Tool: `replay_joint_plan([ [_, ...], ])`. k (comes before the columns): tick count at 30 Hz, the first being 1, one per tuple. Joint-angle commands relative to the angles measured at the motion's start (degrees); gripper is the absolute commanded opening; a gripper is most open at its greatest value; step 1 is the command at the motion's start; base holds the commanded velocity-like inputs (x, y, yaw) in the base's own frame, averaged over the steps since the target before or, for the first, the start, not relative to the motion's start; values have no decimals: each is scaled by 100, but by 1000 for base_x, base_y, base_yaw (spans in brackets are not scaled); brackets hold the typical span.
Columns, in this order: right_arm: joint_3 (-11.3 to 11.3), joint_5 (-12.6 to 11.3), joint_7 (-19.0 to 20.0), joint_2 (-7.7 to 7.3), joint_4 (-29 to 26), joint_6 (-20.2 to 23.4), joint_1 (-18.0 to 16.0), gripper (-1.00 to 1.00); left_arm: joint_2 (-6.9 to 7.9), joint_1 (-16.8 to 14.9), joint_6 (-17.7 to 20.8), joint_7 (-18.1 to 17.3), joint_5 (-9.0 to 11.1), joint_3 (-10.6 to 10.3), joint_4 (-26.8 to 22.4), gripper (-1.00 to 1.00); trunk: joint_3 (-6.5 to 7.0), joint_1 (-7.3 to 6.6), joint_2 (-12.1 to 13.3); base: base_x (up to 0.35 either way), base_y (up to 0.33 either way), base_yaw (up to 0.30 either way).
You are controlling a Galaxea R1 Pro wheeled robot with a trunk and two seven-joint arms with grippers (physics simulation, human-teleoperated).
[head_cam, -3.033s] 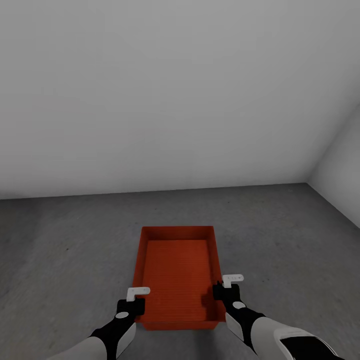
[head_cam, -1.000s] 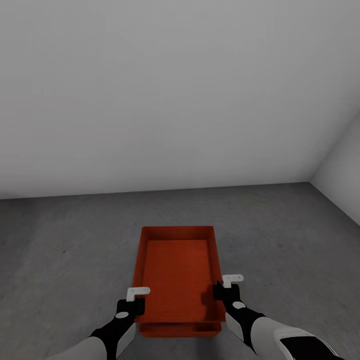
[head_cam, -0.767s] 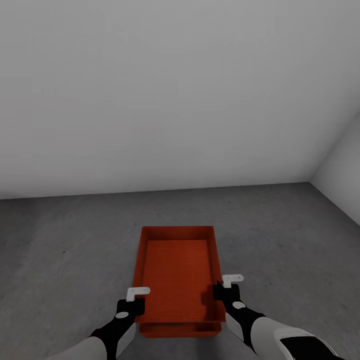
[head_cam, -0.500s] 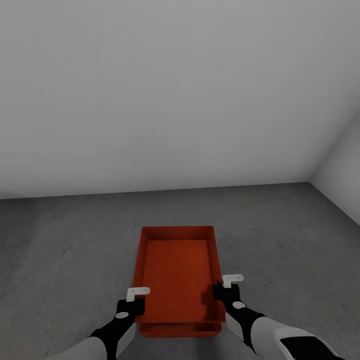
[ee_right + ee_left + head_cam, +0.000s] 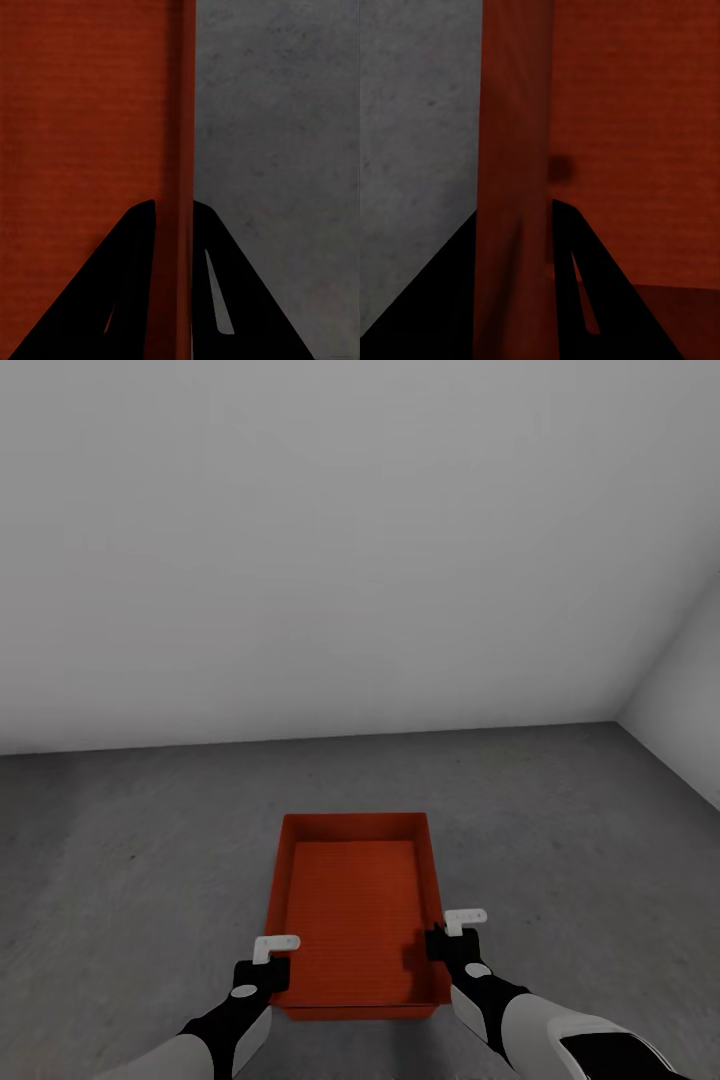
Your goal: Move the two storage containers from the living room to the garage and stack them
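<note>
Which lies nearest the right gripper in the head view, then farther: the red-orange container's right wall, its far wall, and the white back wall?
1. Red-orange open-top container's right wall, between the right gripper's jaws.
2. Container's far wall, ahead.
3. Plain white back wall, beyond the floor.

Lower container hidden (mostly).

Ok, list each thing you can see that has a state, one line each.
Red box: upright, open top, nothing inside, gripped on both side walls, above the concrete floor.
Left tool: shut on the red box's left wall.
Right tool: shut on the red box's right wall.
Second box: underneath, mostly hidden.
</note>
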Motion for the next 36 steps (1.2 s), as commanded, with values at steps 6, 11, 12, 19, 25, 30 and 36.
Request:
replay_joint_plan([
  [6,-247,-51,-118,0,-6,-151,-9,-100,55,-1,-31,107,108,205,26,-100,-4,-1,-2,-4,0,0],
  [11,-247,-51,-118,0,-8,-151,-9,-100,56,-1,-31,107,111,205,26,-100,-4,-1,-2,0,0,0],
  [12,-247,-51,-118,0,-6,-151,-9,-100,54,-1,-31,107,113,205,26,-100,-4,-1,-2,0,0,0],
  [19,-247,-51,-117,0,-6,-151,-9,-100,52,-1,-31,107,115,206,21,-100,-4,-1,-2,0,0,0],
  [25,-247,-51,-118,0,-7,-151,-9,-100,50,-1,-31,107,114,205,25,-100,-94,109,-202,0,0,0],
  [30,-247,-51,-118,0,-6,-151,-9,-100,50,-1,-30,107,108,204,20,-100,-166,197,-363,0,0,0],
  [36,-247,-51,-117,0,-7,-151,-9,-100,50,-1,-31,107,107,204,17,-100,-166,197,-363,0,0,0],
])
